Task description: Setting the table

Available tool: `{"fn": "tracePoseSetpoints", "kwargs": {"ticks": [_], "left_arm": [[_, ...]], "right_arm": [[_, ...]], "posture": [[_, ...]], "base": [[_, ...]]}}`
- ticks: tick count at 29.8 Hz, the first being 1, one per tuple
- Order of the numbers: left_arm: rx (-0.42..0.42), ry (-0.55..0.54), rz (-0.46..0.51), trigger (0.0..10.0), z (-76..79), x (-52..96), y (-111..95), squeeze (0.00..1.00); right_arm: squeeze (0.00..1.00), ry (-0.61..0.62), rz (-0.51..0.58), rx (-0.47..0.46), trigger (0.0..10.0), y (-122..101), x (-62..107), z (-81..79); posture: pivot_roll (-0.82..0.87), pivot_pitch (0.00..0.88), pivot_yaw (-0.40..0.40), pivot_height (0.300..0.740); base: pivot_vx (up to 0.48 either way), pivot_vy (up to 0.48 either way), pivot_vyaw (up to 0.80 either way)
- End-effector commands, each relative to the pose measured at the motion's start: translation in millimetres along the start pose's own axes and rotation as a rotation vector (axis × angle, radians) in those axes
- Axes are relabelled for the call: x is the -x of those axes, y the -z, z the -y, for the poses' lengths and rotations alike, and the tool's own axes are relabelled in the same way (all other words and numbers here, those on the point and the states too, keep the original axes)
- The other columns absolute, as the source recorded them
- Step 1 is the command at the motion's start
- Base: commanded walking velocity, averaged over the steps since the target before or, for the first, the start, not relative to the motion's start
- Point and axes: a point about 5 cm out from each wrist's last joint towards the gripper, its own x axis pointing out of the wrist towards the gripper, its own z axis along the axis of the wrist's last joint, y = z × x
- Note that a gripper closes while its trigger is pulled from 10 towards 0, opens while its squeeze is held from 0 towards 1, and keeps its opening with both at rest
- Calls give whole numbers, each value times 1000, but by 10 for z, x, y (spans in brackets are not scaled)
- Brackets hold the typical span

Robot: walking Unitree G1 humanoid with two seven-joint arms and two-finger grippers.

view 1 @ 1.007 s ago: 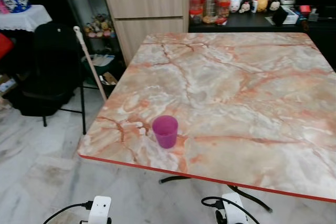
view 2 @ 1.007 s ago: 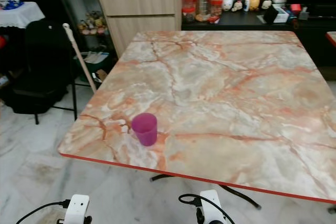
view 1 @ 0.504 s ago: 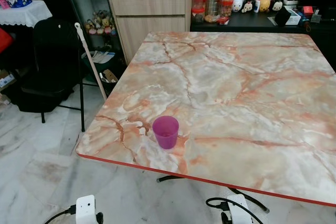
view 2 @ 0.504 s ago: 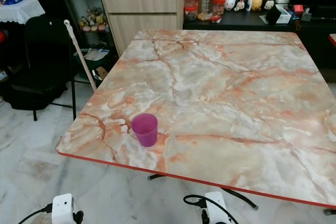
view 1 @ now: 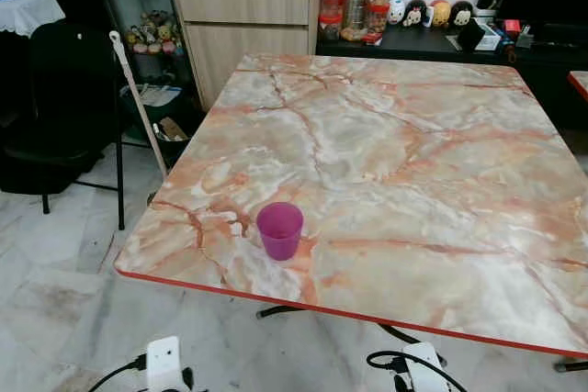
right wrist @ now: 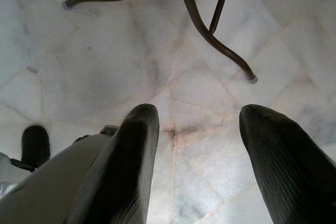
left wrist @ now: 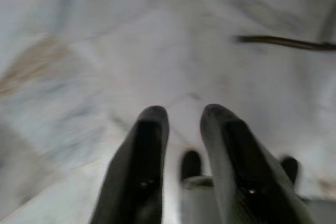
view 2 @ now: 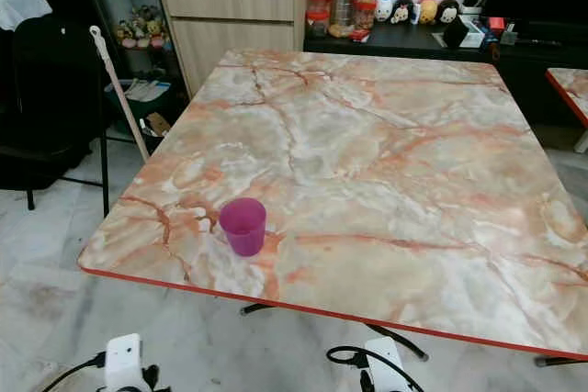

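Left to right: the left hand [left wrist: 181, 145] hangs low over the marble floor [right wrist: 105, 61], its two black fingers [left wrist: 139, 166] narrowly parted and empty. The purple cup [view 1: 279, 230] stands upright on the table [view 1: 413, 162], near the front edge towards the left corner. The right hand [right wrist: 197, 150] also hangs below the table by its metal legs [right wrist: 199, 22], spread wide with nothing in it. The cup sits up and ahead of both hands, slightly nearer the left arm, its long axis vertical. Compared with a second ago the view has swung, framing the table further left; the cup keeps its spot on the marble
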Motion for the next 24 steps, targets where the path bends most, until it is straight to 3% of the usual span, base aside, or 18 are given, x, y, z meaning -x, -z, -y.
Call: {"fn": "tracePoseSetpoints", "kwargs": {"ticks": [1, 5, 6, 7, 11, 12, 15, 18, 19, 20, 23, 24], "left_arm": [[59, -111, 19, 10000, -198, 21, 23, 1000], [149, -372, 143, 10000, -652, 88, -89, 1000], [154, -427, 190, 10000, -753, 104, -165, 1000], [162, -536, 314, 10000, -967, 144, -401, 1000], [140, -606, 494, 10000, -1129, 199, -794, 1000], [36, -608, 635, 10000, -1130, 233, -1162, 0], [-54, -579, 887, 10000, -993, 354, -1795, 0], [-18, -527, 976, 10000, -862, 404, -2066, 0], [-10, -449, 1020, 10000, -719, 422, -2237, 0], [-4, -263, 1076, 10000, -409, 455, -2501, 0], [-28, -47, 1125, 10000, -43, 541, -2729, 0], [-3, 118, 1107, 10000, 191, 588, -2803, 0]], "right_arm": [[0, 7, 4, -24, 10000, -45, -13, -12], [0, 5, 12, -30, 10000, -83, -22, -30], [0, 4, 13, -30, 10000, -87, -23, -33], [0, 1, 13, -27, 10000, -94, -25, -37], [0, -7, 11, -16, 10000, -103, -28, -46], [0, -9, 9, -17, 10000, -103, -28, -56], [0, -10, 1, -24, 10000, -94, -28, -79], [0, -6, 3, -39, 10000, -97, -29, -90], [0, -4, 1, -45, 10000, -91, -28, -94], [0, -2, -2, -50, 10000, -80, -25, -102], [0, -2, -4, -53, 10000, -75, -24, -112], [0, 3, -4, -61, 10000, -72, -24, -108]], "posture": [[-28, 0, 23, 740], [-6, 0, 27, 740], [4, 0, 26, 740], [23, 0, 23, 740], [46, 0, 16, 740], [54, 0, 16, 740], [47, 0, 27, 740], [41, 0, 31, 740], [37, 0, 30, 740], [32, 0, 31, 740], [23, 0, 37, 740], [17, 0, 43, 740]], "base": [[0, 0, 0], [0, 0, 0], [0, 0, 0], [0, 0, 0], [0, 0, 0], [0, 0, 0], [0, 0, 0], [0, 0, 0], [0, 0, 0], [0, 0, 0], [0, 0, 0], [0, 0, 0]]}}
